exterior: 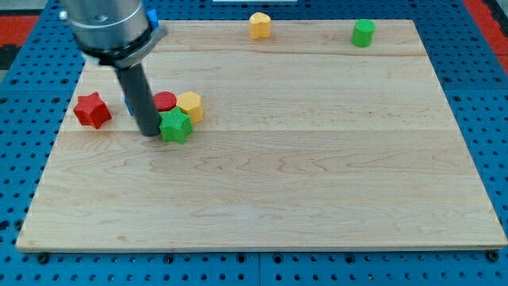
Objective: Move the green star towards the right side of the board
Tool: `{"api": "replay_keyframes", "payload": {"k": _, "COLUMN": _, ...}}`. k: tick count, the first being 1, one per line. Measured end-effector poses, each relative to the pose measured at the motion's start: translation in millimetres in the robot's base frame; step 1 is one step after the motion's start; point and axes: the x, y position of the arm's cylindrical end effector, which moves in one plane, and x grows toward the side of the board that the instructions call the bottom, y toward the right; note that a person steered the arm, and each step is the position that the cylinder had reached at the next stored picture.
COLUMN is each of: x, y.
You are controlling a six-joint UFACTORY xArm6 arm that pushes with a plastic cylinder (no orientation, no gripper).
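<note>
While my tip (149,132) presses against the left edge of the green star (175,126) at the frame's middle left, a red cylinder (165,101) and yellow block (190,105) sit just above; the rod carries no jaws.

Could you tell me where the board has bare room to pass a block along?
Free: everything right of the green star, below the yellow block and green block. Crowded: my tip beside the star.
</note>
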Motion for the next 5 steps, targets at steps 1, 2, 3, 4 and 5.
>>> {"api": "replay_keyframes", "payload": {"k": 1, "x": -7.1, "y": 56.3}}
{"api": "replay_keyframes", "payload": {"k": 2, "x": -7.2, "y": 143.3}}
{"api": "replay_keyframes", "payload": {"k": 3, "x": -7.1, "y": 259.8}}
{"api": "replay_keyframes", "payload": {"k": 4, "x": 0.6, "y": 317.2}}
{"api": "replay_keyframes", "payload": {"k": 5, "x": 61.9, "y": 194.2}}
